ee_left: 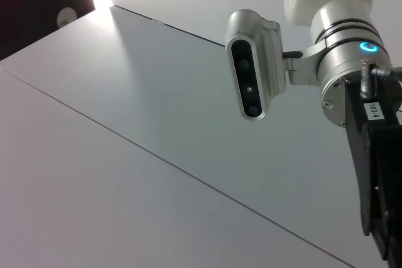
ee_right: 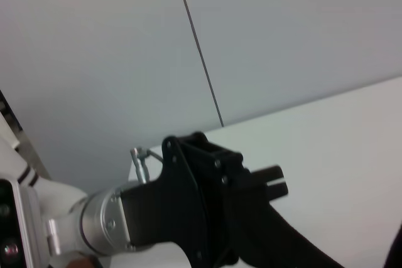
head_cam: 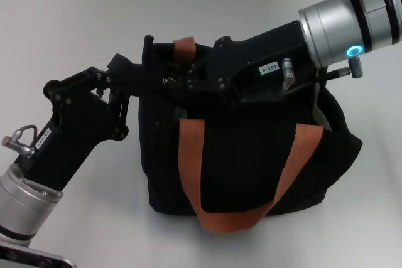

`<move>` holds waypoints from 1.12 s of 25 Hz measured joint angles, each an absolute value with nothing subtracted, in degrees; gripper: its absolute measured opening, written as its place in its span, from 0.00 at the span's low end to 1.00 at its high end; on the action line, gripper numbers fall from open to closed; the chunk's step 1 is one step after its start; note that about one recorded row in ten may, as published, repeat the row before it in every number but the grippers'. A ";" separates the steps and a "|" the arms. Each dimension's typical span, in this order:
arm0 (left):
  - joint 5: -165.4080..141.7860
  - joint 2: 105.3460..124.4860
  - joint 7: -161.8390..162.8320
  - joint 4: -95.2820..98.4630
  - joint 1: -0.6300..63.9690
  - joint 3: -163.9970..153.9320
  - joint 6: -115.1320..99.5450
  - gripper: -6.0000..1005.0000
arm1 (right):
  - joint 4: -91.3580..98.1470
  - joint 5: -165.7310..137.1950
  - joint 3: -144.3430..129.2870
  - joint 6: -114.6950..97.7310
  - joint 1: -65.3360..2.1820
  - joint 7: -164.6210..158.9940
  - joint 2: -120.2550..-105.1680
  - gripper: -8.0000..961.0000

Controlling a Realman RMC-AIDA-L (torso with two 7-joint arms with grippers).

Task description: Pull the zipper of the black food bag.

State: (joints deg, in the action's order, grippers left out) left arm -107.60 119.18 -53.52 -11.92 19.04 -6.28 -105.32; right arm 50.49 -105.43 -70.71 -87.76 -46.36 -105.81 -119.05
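Readable text is minimal. Right gripper (head_cam: pixel 188 81) body carries a small white label, reads roughly "103-4" in head view, upside down there. Same label shows in left wrist view on the black housing of the right gripper (ee_left: pixel 383 174), reads "103-4" rotated sideways. Left gripper (head_cam: pixel 122 70) has a small white label on its black body near the wrist; characters too small to read. No print, brand or logo legible on the black food bag (head_cam: pixel 251 167). Nothing readable in right wrist view.
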 joint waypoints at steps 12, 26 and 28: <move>-107.57 119.19 -53.52 -11.75 18.60 -4.70 -102.98 0.08 | 51.27 -105.87 -70.37 -88.59 -46.16 -108.14 -118.26 0.01; -107.45 119.14 -54.96 -10.80 16.62 -2.99 -102.08 0.08 | 44.09 -107.03 -69.07 -87.62 -53.14 -110.81 -118.60 0.01; -107.56 119.15 -55.00 -10.80 16.32 -3.01 -101.93 0.09 | 43.96 -108.46 -69.19 -87.62 -53.52 -111.41 -118.68 0.01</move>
